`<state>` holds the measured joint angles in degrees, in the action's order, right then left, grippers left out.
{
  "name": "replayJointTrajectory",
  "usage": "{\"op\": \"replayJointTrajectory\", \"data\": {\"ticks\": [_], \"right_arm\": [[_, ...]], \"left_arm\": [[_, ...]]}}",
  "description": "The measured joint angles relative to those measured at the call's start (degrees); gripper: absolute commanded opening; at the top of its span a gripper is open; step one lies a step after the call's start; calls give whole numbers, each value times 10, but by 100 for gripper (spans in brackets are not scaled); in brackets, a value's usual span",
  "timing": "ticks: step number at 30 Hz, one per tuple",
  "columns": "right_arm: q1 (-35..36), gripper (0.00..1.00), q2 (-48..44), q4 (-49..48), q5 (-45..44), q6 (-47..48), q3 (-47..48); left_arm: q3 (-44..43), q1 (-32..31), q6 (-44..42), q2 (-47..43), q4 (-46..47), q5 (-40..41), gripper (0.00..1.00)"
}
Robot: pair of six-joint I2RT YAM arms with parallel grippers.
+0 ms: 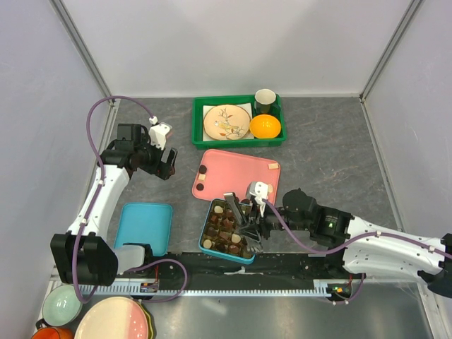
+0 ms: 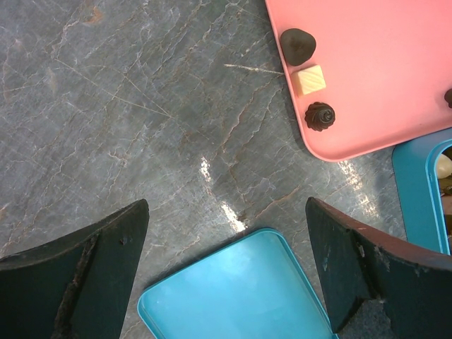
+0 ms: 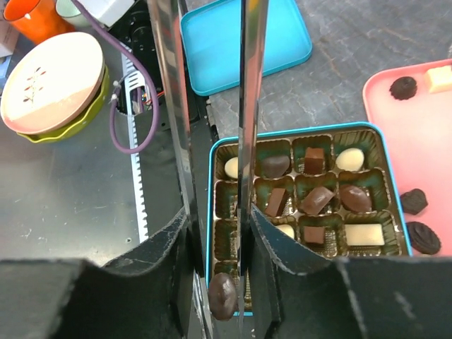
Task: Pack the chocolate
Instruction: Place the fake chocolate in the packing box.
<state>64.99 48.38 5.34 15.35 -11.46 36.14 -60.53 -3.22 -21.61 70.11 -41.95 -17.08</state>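
The teal chocolate box [image 1: 205, 244] lies in front of the pink tray [image 1: 240, 169]. Several cells hold chocolate, such as a brown piece [image 3: 318, 199]; the cells at its near end hold some too. Loose chocolate [image 1: 203, 170] lies on the pink tray, seen closer as a dark piece [image 2: 297, 45], a cream square [image 2: 310, 79] and a swirl [image 2: 319, 116]. My right gripper [image 1: 253, 212] [image 3: 219, 213] is shut on metal tongs [image 3: 251, 85] over the box. A dark oval chocolate [image 3: 222, 295] sits between the tong tips at the box's corner. My left gripper [image 1: 166, 159] [image 2: 226, 212] hangs open above the table.
The teal lid [image 1: 145, 227] [image 2: 240, 296] lies left of the box. A green tray [image 1: 200, 134] at the back holds a plate [image 1: 227, 121], a cup [image 1: 265, 101] and an orange [image 1: 265, 126] bowl. Bowls [image 1: 113, 319] are stacked at the near left, beyond the table's rail.
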Motion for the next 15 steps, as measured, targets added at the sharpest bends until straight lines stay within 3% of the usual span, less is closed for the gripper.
{"op": "replayJointTrajectory", "data": {"ticks": [4,10,13,14,15], "right_arm": [[10,50,11,-9,-6,-6,-1],[12,53,15,-18,-19,-10,-1],[12,41,12,-18,-33,-10,-2],[12,31,8,-17,-42,-10,-2],[12,28,3,-15,-53,-11,-2]], "left_arm": [[0,0,0,0,-1,0,99],[0,0,0,0,-5,0,99],[0,0,0,0,-8,0,99],[0,0,0,0,-9,0,99],[0,0,0,0,-10,0,99]]}}
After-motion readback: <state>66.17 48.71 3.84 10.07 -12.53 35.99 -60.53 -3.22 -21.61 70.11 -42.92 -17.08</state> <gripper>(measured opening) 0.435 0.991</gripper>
